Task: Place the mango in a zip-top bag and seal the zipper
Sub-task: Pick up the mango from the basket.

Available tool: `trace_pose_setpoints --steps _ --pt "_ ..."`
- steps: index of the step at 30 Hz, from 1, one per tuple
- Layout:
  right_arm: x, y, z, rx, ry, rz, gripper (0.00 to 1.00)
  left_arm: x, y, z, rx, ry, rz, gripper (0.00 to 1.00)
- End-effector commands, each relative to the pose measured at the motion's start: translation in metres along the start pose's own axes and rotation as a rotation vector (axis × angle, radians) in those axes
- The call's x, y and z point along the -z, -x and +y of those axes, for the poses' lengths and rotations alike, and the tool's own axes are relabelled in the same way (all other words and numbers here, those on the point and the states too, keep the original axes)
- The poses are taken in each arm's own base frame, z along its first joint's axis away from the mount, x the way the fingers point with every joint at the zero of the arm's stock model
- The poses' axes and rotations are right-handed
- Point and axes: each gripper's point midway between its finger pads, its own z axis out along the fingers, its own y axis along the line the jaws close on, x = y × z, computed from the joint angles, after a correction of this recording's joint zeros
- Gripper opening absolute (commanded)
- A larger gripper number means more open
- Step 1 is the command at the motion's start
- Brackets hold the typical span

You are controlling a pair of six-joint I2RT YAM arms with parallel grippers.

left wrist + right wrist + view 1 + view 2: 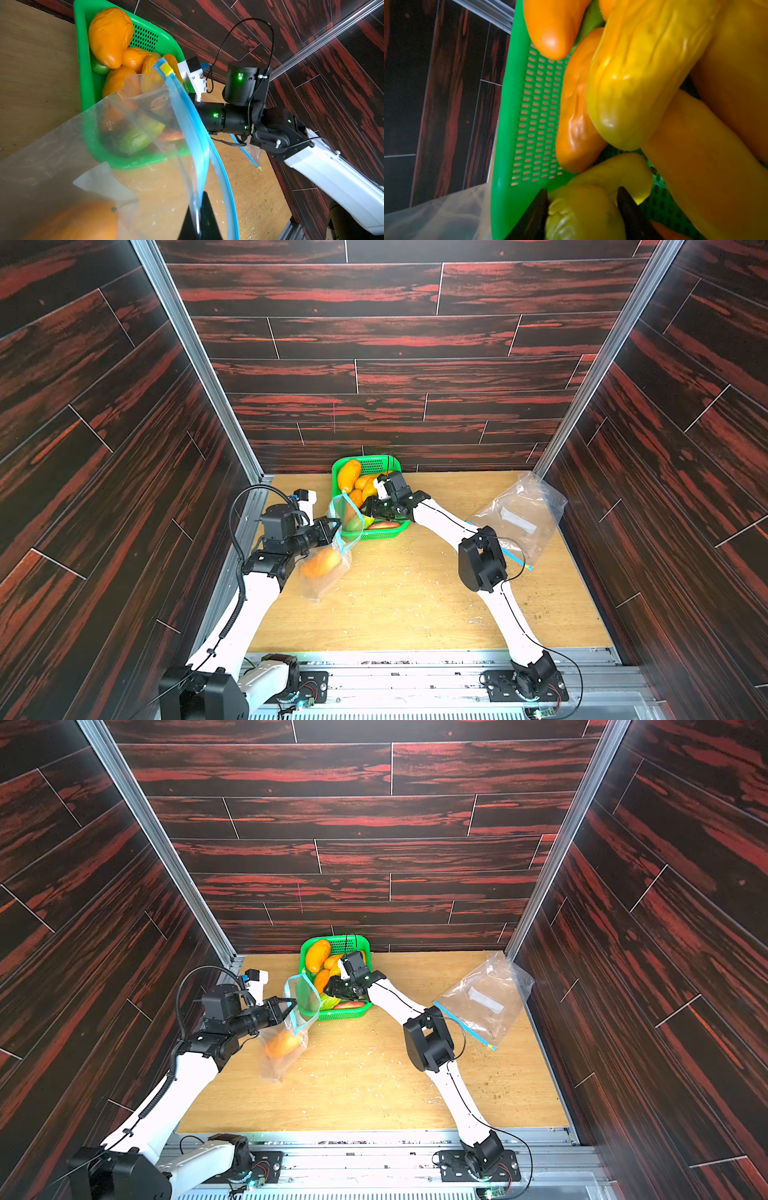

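Left claw [200, 209] clamped on the blue zipper [187, 124] of a clear bag [322, 585]. The bag's mouth is open, and an orange mango [320, 563] sits inside it above the surface [415, 605]. Right claw [582, 191] closing round a yellow-green mango [583, 216] in the green basket [504, 145] just beside the bag. A second bag [519, 514] lies well apart.
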Motion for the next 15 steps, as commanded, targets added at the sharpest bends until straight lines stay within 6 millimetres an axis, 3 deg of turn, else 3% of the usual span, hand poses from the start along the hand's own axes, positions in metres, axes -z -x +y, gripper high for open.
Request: trace_pose_setpoints --steps 1,5,11,15 --pt "0.018 -0.004 0.015 0.038 -0.003 0.001 0.37 0.005 0.003 -0.005 0.007 -0.018 -0.038 0.0" --pt "0.037 0.0 0.026 0.058 0.017 -0.029 0.35 0.004 0.0 -0.007 0.026 -0.045 -0.033 0.0" --pt "0.06 0.003 0.033 0.077 0.027 -0.077 0.23 0.003 -0.002 -0.011 0.042 -0.071 -0.031 0.0" --pt "0.087 0.018 0.042 0.117 0.01 -0.144 0.14 0.0 -0.004 -0.017 0.046 -0.11 -0.007 0.0"
